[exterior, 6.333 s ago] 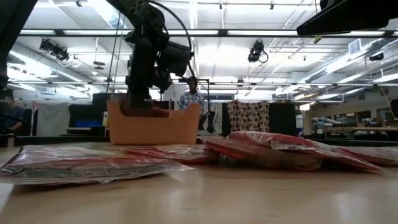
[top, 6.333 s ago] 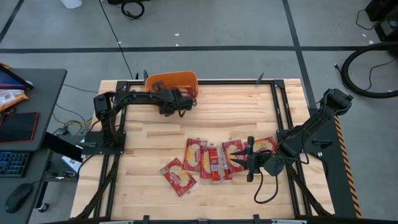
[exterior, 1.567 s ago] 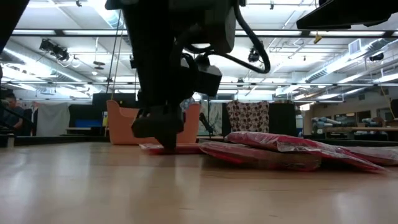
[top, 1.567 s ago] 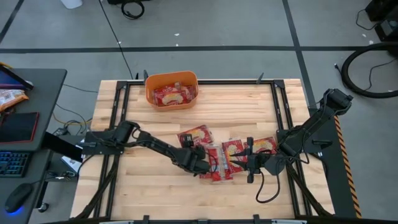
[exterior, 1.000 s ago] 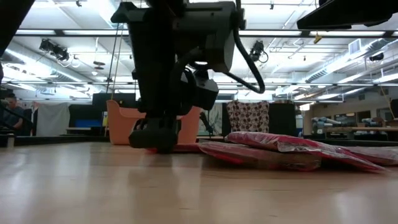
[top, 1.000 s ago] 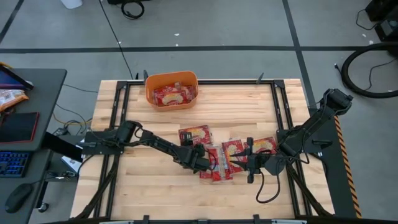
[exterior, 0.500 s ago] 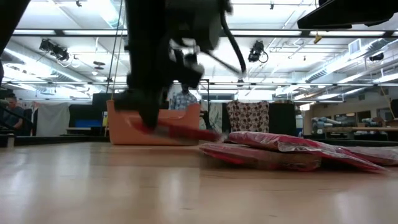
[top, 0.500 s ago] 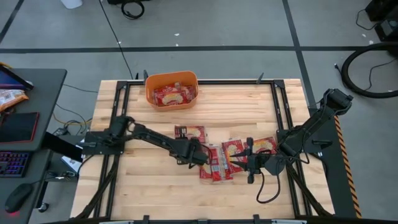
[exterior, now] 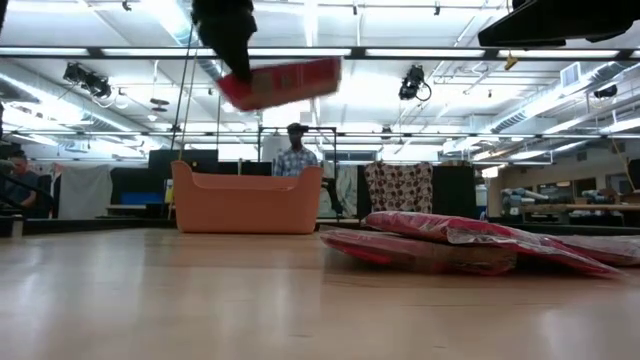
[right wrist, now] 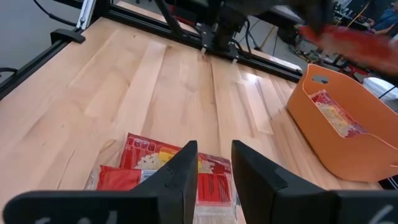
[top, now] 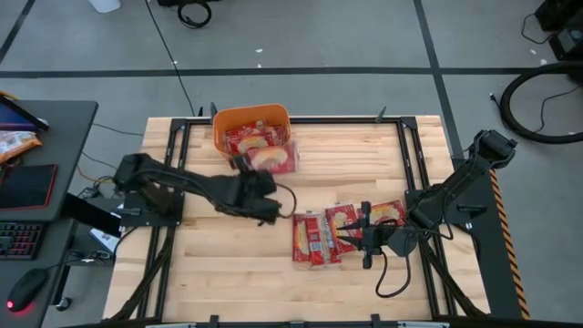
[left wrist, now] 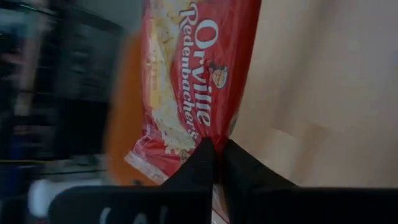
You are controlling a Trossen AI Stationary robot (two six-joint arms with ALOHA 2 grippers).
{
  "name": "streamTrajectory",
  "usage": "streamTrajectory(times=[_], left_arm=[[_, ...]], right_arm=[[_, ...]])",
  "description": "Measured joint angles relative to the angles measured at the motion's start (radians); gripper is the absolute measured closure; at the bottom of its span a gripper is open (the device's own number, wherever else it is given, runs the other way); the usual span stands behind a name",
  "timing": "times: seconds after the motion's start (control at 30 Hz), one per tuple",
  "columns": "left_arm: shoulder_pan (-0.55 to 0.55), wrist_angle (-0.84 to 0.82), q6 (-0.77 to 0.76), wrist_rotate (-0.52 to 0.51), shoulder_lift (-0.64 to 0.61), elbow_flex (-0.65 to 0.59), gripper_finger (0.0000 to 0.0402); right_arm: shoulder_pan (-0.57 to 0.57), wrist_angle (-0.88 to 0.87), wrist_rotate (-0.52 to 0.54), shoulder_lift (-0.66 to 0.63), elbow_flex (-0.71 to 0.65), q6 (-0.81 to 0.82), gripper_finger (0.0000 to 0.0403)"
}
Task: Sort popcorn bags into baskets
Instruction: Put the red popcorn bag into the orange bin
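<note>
My left gripper [top: 260, 178] is shut on one red popcorn bag [top: 273, 157], held high in the air just off the near right corner of the orange basket [top: 219, 128]. The bag also shows in the low view [exterior: 285, 82] and in the left wrist view [left wrist: 193, 81]. The basket holds red bags [top: 250, 138]. Four more bags [top: 314, 239] [top: 343, 221] [top: 389, 210] lie overlapping on the table's right half. My right gripper [top: 364, 235] is open and empty, well above these bags [right wrist: 146, 162]. My left gripper pinches one end edge of the bag [left wrist: 214, 138] between its two fingers, close to a corner. In the low view the bag sticks out sideways from the fingers [exterior: 235, 70], nearly level. It is lifted well clear of the table, above the basket's rim height.
The basket [exterior: 247, 200] stands at the far edge, left of centre. Black frame rails [top: 410, 155] run along the table's sides. A desk with a keyboard [top: 18, 239] and a snack packet [top: 14, 141] stands to the left. A person [exterior: 295, 158] stands in the room behind.
My left gripper has taken one bag off the table beside the pile, risen high, and swung toward the far edge and the basket. The bag went from lying flat to hanging in the air, nearly level. The other bags have stayed put.
</note>
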Motion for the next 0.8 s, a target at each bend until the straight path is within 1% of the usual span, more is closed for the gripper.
streamTrajectory(times=[0.07, 0.17, 0.27, 0.4, 0.47, 0.57, 0.63, 0.7, 0.8], left_arm=[[0.03, -0.017, 0.026, -0.069, -0.014, -0.001, 0.0385], [0.1, -0.016, 0.093, -0.136, -0.017, -0.032, 0.0385], [0.189, 0.046, 0.179, -0.135, -0.017, -0.113, 0.0385], [0.319, 0.182, 0.299, -0.122, -0.015, -0.266, 0.0385], [0.382, 0.287, 0.349, -0.116, -0.015, -0.343, 0.0379], [0.462, 0.4, 0.4, -0.107, -0.015, -0.431, 0.0344], [0.496, 0.42, 0.402, -0.09, -0.015, -0.448, 0.031], [0.502, 0.418, 0.402, -0.033, -0.015, -0.444, 0.0277], [0.464, 0.424, 0.405, 0.076, -0.024, -0.411, 0.0237]], right_arm=[[0.0, 0.006, 0.0, 0.0, 0.0, 0.0, 0.03], [0.0, 0.011, 0.0, 0.0, 0.0, 0.0, 0.03], [0.0, 0.014, -0.006, 0.0, 0.0, 0.0, 0.03], [0.0, 0.013, -0.007, 0.0, 0.0, -0.006, 0.03], [0.0, 0.014, -0.007, 0.0, 0.0, -0.013, 0.03], [0.0, 0.013, -0.007, 0.0, 0.0, -0.017, 0.03], [0.0, 0.012, -0.007, 0.0, 0.0, -0.018, 0.03], [0.0, 0.012, -0.007, 0.0, 0.0, -0.018, 0.03], [0.0, 0.011, -0.007, 0.0, 0.0, -0.018, 0.03]])
